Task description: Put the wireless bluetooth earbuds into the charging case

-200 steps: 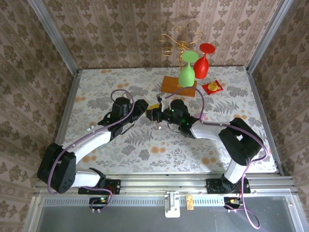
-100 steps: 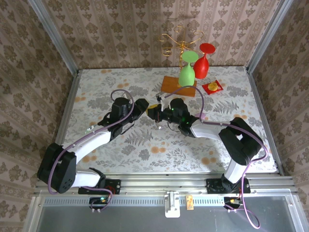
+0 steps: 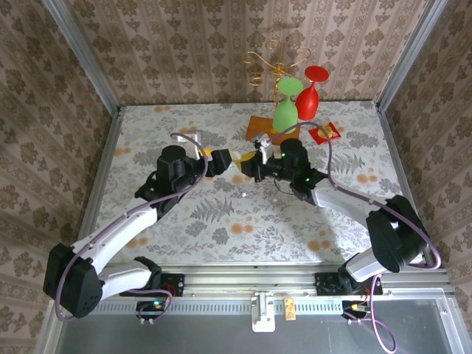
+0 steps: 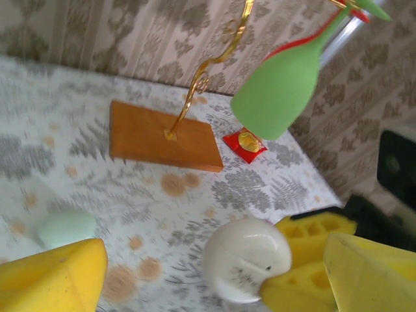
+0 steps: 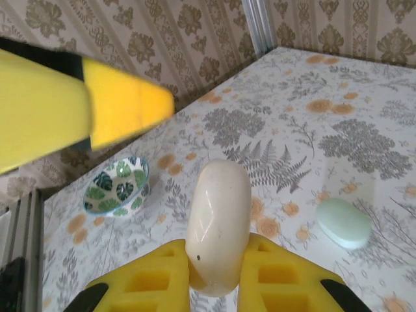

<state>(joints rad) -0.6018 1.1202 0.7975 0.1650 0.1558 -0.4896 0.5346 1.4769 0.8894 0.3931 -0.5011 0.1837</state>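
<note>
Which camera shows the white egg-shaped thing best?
The right wrist view: the white case sits big and sharp in the middle, pinched by the right gripper. The left wrist view shows its round side, blurrier. The top view makes it tiny.

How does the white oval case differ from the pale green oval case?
Colour: the white case is cream-white, the green case pale mint. State: the white case is clamped by the right gripper; the green case lies free on the table. Pose: the white case stands on edge; the green case lies flat. Both are smooth oval pebbles.
</note>
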